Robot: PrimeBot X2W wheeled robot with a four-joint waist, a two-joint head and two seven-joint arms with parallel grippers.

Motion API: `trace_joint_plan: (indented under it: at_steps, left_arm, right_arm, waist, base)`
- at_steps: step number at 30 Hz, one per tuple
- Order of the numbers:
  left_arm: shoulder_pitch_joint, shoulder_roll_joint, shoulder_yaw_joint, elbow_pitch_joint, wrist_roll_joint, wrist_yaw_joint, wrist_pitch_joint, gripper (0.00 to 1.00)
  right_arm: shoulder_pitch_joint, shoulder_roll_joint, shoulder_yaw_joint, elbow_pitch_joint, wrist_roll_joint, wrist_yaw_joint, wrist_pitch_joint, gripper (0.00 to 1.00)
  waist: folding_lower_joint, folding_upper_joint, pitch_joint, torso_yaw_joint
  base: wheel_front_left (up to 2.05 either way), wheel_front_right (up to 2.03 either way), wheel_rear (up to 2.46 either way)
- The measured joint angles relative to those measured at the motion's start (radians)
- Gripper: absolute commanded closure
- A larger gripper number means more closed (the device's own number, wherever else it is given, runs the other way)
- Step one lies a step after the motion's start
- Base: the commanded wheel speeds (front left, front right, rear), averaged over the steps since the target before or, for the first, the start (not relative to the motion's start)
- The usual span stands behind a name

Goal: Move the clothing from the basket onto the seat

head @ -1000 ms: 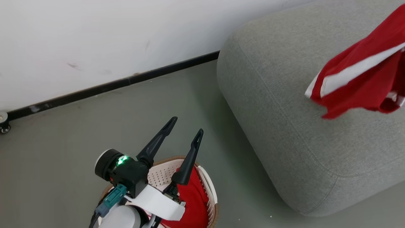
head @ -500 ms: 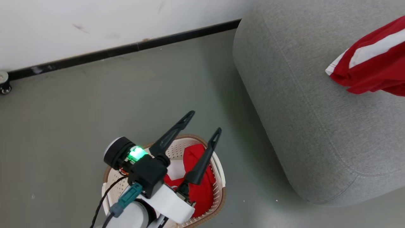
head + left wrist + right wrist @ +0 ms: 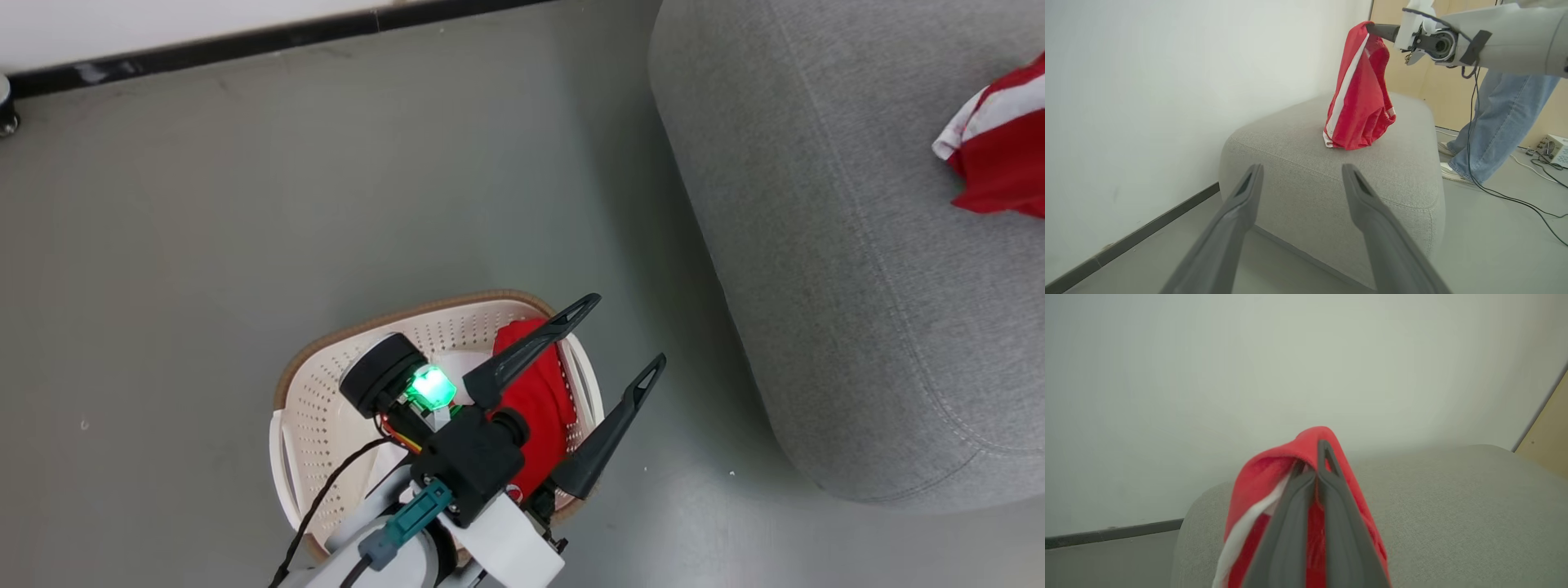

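Over the seat (image 3: 1453, 506), right fingers (image 3: 1290, 526) pinch clothing (image 3: 1265, 469)

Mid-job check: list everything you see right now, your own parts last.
Garment: one, red with white band, hanging over seat.
Clothing: red and white, count unclear, in basket.
Basket: one, cream, brown rim, floor beside seat.
Seat: one, grey, by wall.
Caster: one, by skirting.
Box: one, pale, floor.
Cables: black, floor.
Person's legs: blue jeans, beyond seat.
Left jaws: dark, open, above basket.
Right jaws: dark, shut on garment.
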State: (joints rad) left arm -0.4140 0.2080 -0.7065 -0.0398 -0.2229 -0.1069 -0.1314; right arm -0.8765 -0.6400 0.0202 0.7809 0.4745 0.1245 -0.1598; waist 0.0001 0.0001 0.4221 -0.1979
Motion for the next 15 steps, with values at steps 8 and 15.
trace_joint_plan:
  at_steps: [8,15]
  left_arm:
    - [-0.049,-0.001,-0.026,0.001,0.01,-0.008,0.021,0.0]
    - [-0.092,0.003,-0.037,0.007,0.016,-0.009,0.026,0.0]
  right_arm:
    - [0.018,0.051,-0.017,0.099,0.002,0.0,-0.04,1.0]
    - [0.052,0.095,-0.046,0.159,0.014,0.0,-0.059,1.0]
  waist:
    - [0.0,0.0,0.072,0.016]
    - [0.0,0.0,0.126,0.019]
  base:
    - [0.0,0.0,0.0]
    - [0.0,0.0,0.0]
